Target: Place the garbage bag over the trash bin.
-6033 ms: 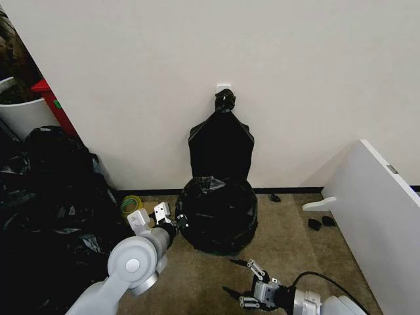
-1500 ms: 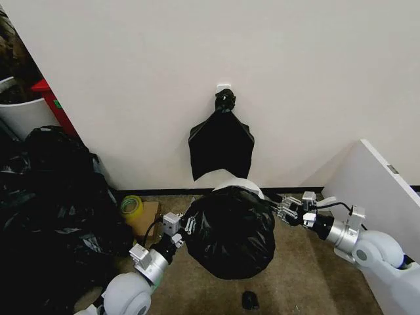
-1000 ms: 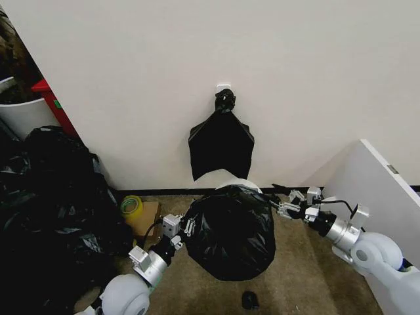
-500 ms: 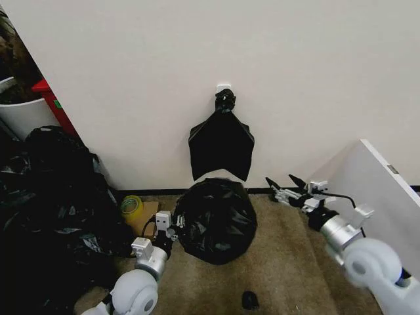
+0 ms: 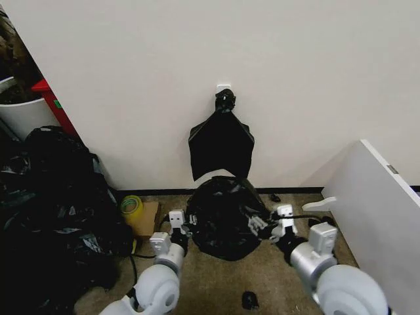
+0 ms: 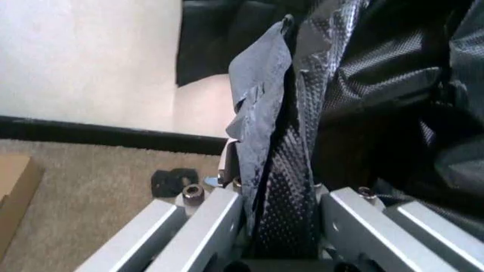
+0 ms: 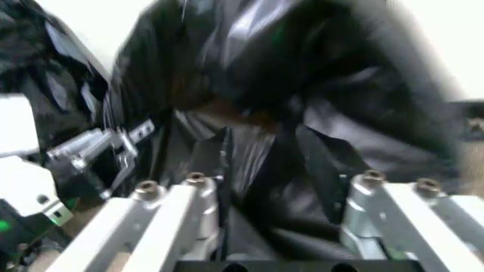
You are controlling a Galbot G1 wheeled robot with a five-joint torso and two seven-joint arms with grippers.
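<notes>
Head view: bag (image 5: 224,216) draped over bin, against wall under hook. Left gripper (image 5: 180,231) clenched on bag film at left side; right gripper (image 5: 261,226) at right side, fingers spread around film. Step: seating the bag. Next, probably: tug the edges down evenly.

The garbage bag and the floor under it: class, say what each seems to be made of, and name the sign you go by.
The garbage bag: thin black plastic film, glossy, with a fine embossed texture; it crinkles into folds and catches light, and a pleat sits between the left gripper's fingers. The floor: probably short-pile carpet, matte tan, with a speckled, fibrous look.
</notes>
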